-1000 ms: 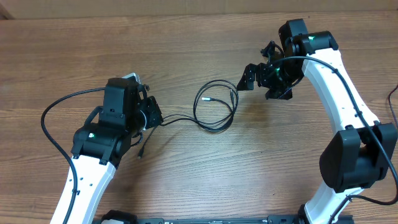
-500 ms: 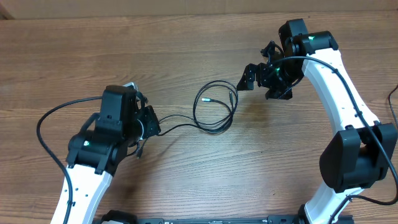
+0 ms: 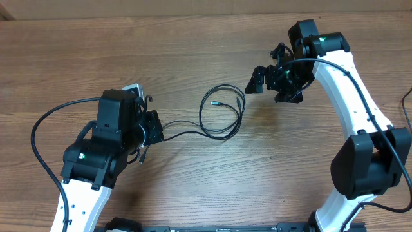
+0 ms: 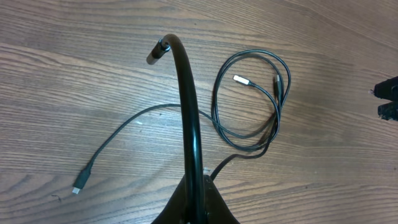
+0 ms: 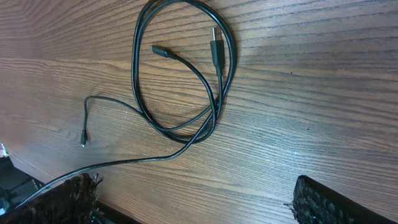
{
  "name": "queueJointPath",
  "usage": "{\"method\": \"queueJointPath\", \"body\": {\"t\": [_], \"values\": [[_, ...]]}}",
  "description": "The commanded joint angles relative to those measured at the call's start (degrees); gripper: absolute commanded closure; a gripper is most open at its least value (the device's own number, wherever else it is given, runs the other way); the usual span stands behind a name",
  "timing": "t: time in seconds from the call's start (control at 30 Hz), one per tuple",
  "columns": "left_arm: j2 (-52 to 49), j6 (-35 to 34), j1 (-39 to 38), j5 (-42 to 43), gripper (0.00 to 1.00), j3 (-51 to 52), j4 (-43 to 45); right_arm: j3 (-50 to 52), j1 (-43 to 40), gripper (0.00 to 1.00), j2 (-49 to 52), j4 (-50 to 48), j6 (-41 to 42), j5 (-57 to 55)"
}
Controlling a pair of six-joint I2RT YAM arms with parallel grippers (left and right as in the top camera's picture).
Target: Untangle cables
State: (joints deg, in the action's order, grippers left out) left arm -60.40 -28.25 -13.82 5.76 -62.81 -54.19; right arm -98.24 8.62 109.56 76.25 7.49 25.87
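Found wood table (image 3: 193,38) carrying both arms: left arm (image 3: 84,167) entering from 7 o'clock, right arm (image 3: 360,109) from 4 o'clock. Found left gripper (image 3: 154,127) clamped fully shut on 1 held strand (image 4: 188,106), rising from between the fingers and arching toward 12 o'clock in the left wrist view; judged a lift meant to draw that strand clear of the other. Found right gripper (image 5: 205,198) spread wide and empty, hovering at 2 o'clock of the coil (image 5: 135,68), near but not touching; judged to be waiting to pin or take the second strand. Located the cables (image 3: 222,134) mid-table, between the 2 grippers, at 3 o'clock of the left gripper. Recorded appearance: 2 thin, glossy black cords wound into a loose oval of about 2 turns, bunching at its 6 o'clock edge. Counted 4 small ends: silver plug tip (image 4: 241,80) and a dark end inside the oval, loose plug (image 4: 78,188) flat on the wood at 8 o'clock, raised plug (image 4: 158,53) atop the held strand.
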Motion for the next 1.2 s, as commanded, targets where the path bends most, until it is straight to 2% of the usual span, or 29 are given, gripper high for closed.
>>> {"method": "queueJointPath", "body": {"t": [0.0, 0.6, 0.87, 0.97, 1.17], "values": [[0.5, 1.5, 0.3, 1.4, 0.96, -1.5, 0.2, 0.2, -0.1, 0.0, -1.1, -0.1, 0.0, -0.3], [0.4, 0.7, 0.3, 6.2, 0.96, -1.4, -0.2, 0.2, -0.1, 0.0, -1.1, -6.2, 0.0, 0.2], [0.4, -0.8, 0.3, 6.2, 0.96, -1.4, -0.2, 0.2, -0.1, 0.0, -1.1, -4.8, 3.7, 1.4], [0.4, -3.6, 0.3, 6.1, 0.96, -1.4, -0.2, 0.2, -0.1, 0.0, -1.1, -2.4, 4.7, 1.4], [-0.1, -3.9, 0.3, 6.1, 0.96, -1.4, 0.9, 0.2, -0.1, 0.0, -1.1, 1.3, 6.5, 1.7]]}}
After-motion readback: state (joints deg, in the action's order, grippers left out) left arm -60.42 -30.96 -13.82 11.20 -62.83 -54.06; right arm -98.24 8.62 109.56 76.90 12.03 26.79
